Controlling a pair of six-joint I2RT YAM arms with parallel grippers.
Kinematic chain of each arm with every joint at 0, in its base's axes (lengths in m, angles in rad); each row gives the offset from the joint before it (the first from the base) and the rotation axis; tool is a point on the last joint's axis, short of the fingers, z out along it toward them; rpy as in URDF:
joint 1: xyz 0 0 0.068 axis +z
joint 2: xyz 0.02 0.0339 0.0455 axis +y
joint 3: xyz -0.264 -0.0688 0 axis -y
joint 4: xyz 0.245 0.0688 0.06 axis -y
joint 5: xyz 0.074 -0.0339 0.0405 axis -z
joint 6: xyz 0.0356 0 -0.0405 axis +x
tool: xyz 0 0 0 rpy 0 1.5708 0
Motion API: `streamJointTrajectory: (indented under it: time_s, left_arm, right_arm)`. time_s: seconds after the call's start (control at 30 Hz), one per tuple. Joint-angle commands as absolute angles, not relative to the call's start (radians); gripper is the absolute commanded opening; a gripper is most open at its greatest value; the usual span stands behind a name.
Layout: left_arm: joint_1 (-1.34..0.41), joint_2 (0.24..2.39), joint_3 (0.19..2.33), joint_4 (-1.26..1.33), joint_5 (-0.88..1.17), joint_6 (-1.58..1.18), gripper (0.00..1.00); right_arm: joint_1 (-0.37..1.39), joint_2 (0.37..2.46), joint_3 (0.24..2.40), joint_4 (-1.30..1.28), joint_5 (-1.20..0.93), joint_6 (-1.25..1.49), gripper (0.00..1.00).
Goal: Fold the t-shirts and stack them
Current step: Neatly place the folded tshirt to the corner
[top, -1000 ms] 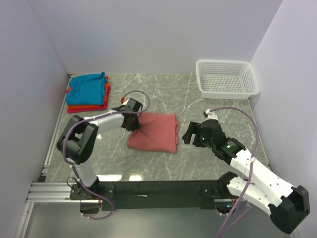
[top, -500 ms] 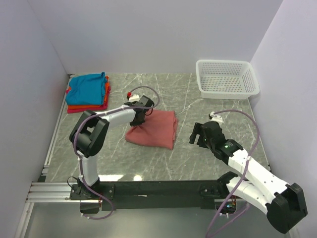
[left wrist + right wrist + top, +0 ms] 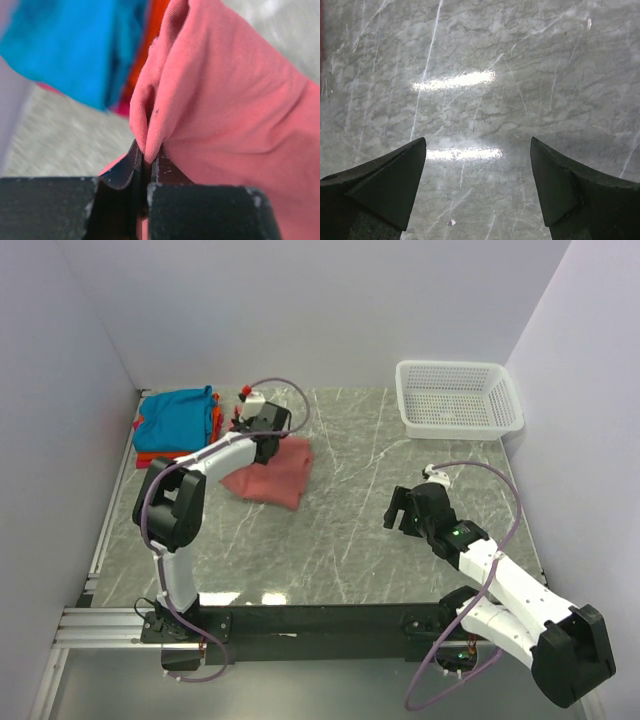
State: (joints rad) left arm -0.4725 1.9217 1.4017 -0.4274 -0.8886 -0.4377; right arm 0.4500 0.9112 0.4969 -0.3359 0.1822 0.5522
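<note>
On my left, the folded stack (image 3: 178, 427) of teal-blue, orange and red shirts lies just ahead and left of my left gripper (image 3: 148, 162). Its jaws are clamped on a fold of the salmon-pink shirt (image 3: 225, 115), which drapes to their right. My right gripper (image 3: 477, 165) hangs wide open, only bare table (image 3: 480, 60) between its jaws.

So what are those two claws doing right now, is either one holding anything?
Left gripper: shut on the salmon-pink t-shirt.
Right gripper: open, holding nothing.
</note>
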Motion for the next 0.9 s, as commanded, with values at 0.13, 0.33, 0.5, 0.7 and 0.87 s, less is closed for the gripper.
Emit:
streamJointTrajectory:
  time_s: [0.13, 0.33, 0.5, 0.7, 0.87]
  left_arm:
    - [-0.394, 1.873, 1.427, -0.007, -1.026, 0.024, 0.01]
    - [-0.333, 1.897, 1.529, 0.054, -1.019, 0.156, 0.01]
    - [-0.314, 1.884, 1.537, 0.138, -1.009, 0.222, 0.01]
    - [-0.302, 1.853, 1.575, 0.11, -1.009, 0.21, 0.01]
    - [-0.302, 1.813, 1.595, 0.104, -1.009, 0.225, 0.01]
  right_arm:
    - [0.399, 0.879, 0.491, -0.293, 0.132, 0.509, 0.91]
    - [0.379, 0.854, 0.488, -0.287, 0.132, 0.499, 0.91]
    - [0.365, 0.874, 0.492, -0.285, 0.123, 0.495, 0.91]
    - [0.345, 0.92, 0.5, -0.282, 0.095, 0.495, 0.91]
    - [0.333, 0.956, 0.503, -0.275, 0.064, 0.494, 0.91]
